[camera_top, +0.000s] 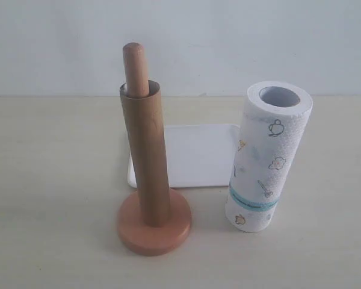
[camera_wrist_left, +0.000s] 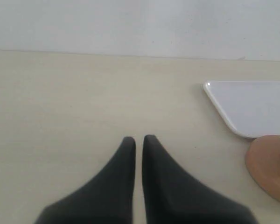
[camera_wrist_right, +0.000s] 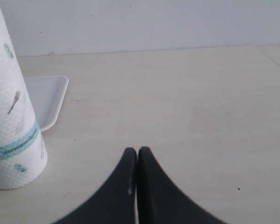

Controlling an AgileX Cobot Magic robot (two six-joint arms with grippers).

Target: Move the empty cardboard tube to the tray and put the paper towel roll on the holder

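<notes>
The empty cardboard tube (camera_top: 147, 156) stands upright over the post of the wooden holder (camera_top: 154, 232); the post's rounded top (camera_top: 135, 67) sticks out above it. Behind them lies the white tray (camera_top: 197, 155), which also shows in both wrist views (camera_wrist_left: 254, 105) (camera_wrist_right: 45, 95). The paper towel roll (camera_top: 266, 158) stands upright to the right of the holder, teal band low; it shows too in the right wrist view (camera_wrist_right: 11, 116). Neither arm shows in the exterior view. My left gripper (camera_wrist_left: 138, 139) is shut with only a sliver between the tips, holding nothing. My right gripper (camera_wrist_right: 136, 150) is shut and empty.
Everything stands on a pale wooden table (camera_top: 54, 180) against a white wall. The holder's base edge (camera_wrist_left: 270, 165) lies to one side of the left gripper. Bare tabletop lies ahead of both grippers.
</notes>
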